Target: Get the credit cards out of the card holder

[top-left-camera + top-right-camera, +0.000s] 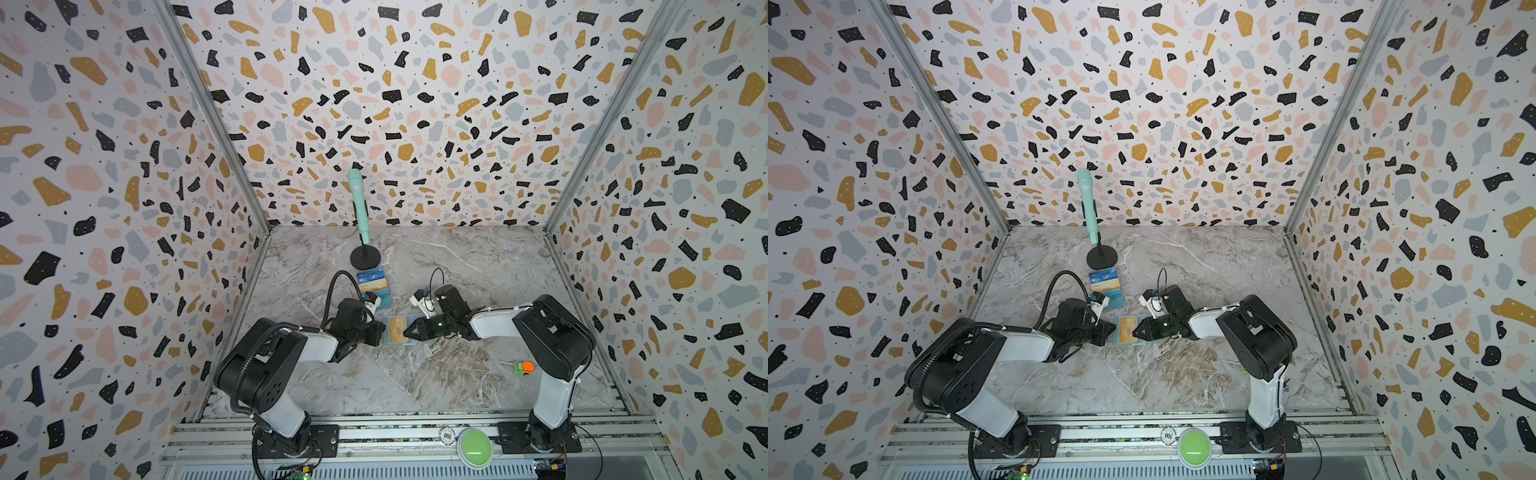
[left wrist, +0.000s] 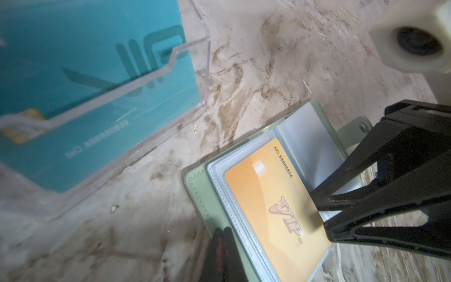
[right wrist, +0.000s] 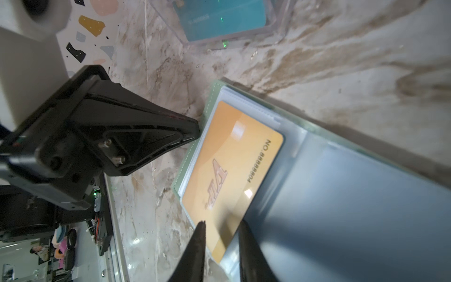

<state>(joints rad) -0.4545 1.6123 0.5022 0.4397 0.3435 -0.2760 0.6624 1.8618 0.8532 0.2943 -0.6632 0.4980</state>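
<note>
The mint-green card holder (image 1: 417,341) (image 1: 1147,340) lies open on the marble table, pale blue sleeve pages up. A golden yellow credit card (image 1: 398,329) (image 2: 268,207) (image 3: 231,166) with "VIP" print sits in the left page's sleeve. My left gripper (image 1: 381,332) (image 2: 223,230) is shut, its tips on the holder's green cover (image 2: 195,185) at the outer edge. My right gripper (image 1: 405,332) (image 3: 223,223) comes from the right, jaws a little apart, fingertips (image 2: 314,199) down on the card's edge by the holder's spine. I see no other card in the holder.
A clear tiered stand (image 1: 374,286) (image 2: 207,73) with teal, blue and gold cards stands just behind the left gripper. A mint microphone (image 1: 358,199) on a black round base stands further back. A small green-orange toy (image 1: 523,367) lies front right. A green button (image 1: 473,442) sits on the front rail.
</note>
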